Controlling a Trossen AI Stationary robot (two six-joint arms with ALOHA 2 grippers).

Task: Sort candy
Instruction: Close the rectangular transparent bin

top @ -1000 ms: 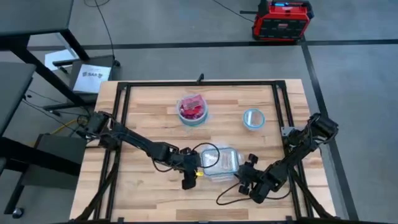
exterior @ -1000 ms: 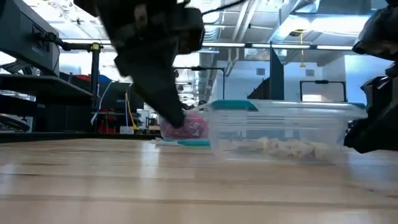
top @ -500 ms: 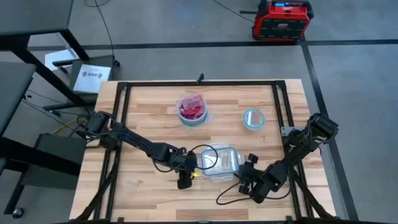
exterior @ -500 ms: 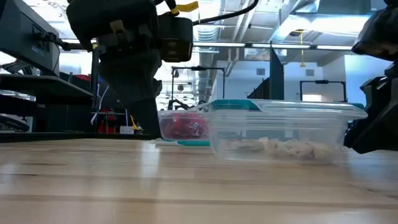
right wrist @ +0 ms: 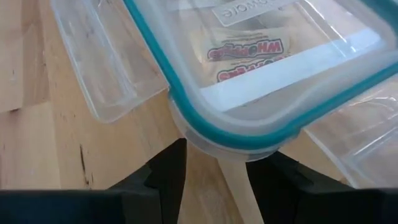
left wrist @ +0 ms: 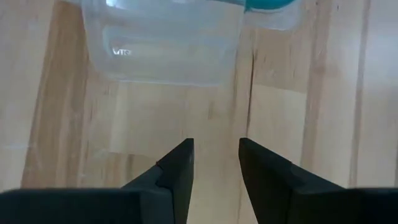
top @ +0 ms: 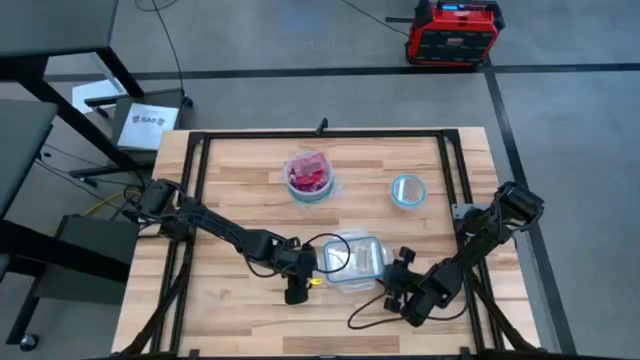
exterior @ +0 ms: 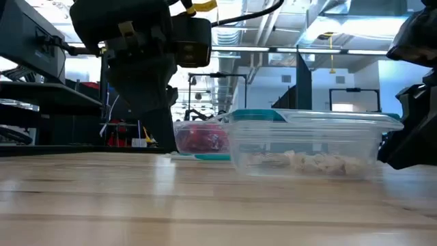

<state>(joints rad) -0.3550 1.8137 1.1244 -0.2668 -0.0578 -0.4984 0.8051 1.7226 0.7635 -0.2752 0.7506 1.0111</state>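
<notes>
The candy (right wrist: 249, 50) sits in the lidded tub (top: 352, 258) on the desk (top: 240, 190), light and slippery, best pinched across its flat wrapper; the left gripper (left wrist: 216, 163) and right gripper (right wrist: 217, 163) fingers are slightly parted, holding nothing

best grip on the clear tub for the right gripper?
Probably the tub corner nearest the right gripper, where the teal-edged rim juts out as a lip. Come in level from that side, one finger over the rim, one under. The flat walls look too wide to span, and a side flap blocks the neighbouring edge.
</notes>
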